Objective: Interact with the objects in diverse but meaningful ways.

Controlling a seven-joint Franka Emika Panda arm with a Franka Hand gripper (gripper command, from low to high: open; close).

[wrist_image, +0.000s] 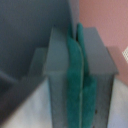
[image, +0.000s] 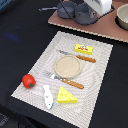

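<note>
The toy kitchen items lie on a pale striped placemat [image: 92, 62] spread over a black table [image: 20, 35], and the round tan plate [image: 67, 65] at the mat's middle serves as the landmark for them. The red tomato [image: 28, 80] sits well off the plate toward the exterior view's left, at the mat's edge. The white fish [image: 47, 96] lies nearer the camera than the plate, close to the mat's near edge, and the yellow holed cheese wedge [image: 66, 95] rests just beside the fish on its right in that view. The yellow rectangular block with red label [image: 84, 48] lies beyond the plate, toward the mat's far right corner. A toy knife [image: 80, 57] with a wooden handle lies just past the plate's far side, and a toy fork [image: 67, 81] with a like handle lies along its near side. Farther from the plate, off the mat, a brown board [image: 90, 27] carries the grey two-handled pot [image: 67, 8], with a pale bowl [image: 122, 17] at the board's right end. The gripper [image: 98, 7], white and blurred, is at the pot's right side in the exterior view. In the wrist view the gripper's [wrist_image: 80, 75] two green-padded fingers [wrist_image: 74, 80] are closed on the grey pot's thin wall, seen between them.
</note>
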